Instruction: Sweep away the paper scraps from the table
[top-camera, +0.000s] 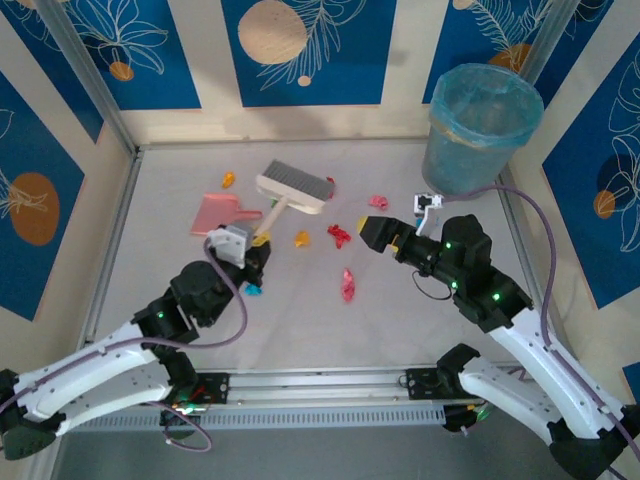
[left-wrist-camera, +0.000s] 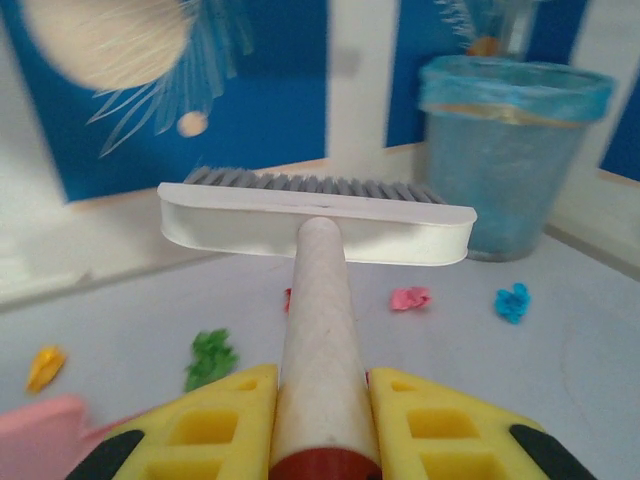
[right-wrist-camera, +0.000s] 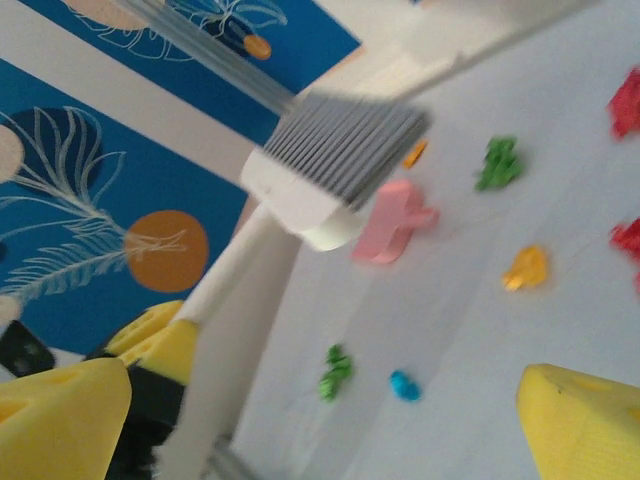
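Note:
My left gripper (top-camera: 256, 250) is shut on the pale wooden handle (left-wrist-camera: 322, 340) of a white brush, whose head (top-camera: 295, 187) hangs tilted over the table (top-camera: 400, 320) with grey bristles facing away. Paper scraps lie scattered: orange (top-camera: 228, 180), orange (top-camera: 302, 239), red (top-camera: 340, 235), pink (top-camera: 378, 202), pink-red (top-camera: 348, 285) and cyan (top-camera: 252, 290). In the left wrist view, green (left-wrist-camera: 210, 355), pink (left-wrist-camera: 409, 298) and cyan (left-wrist-camera: 512, 300) scraps lie below the brush head. My right gripper (top-camera: 375, 232) stands open to the right of the red scrap, with nothing between its fingers (right-wrist-camera: 585, 420).
A flat pink dustpan (top-camera: 222, 213) lies left of the brush head. A blue-lined bin (top-camera: 480, 125) stands at the back right corner. Aluminium rails edge the table, with patterned wall panels behind.

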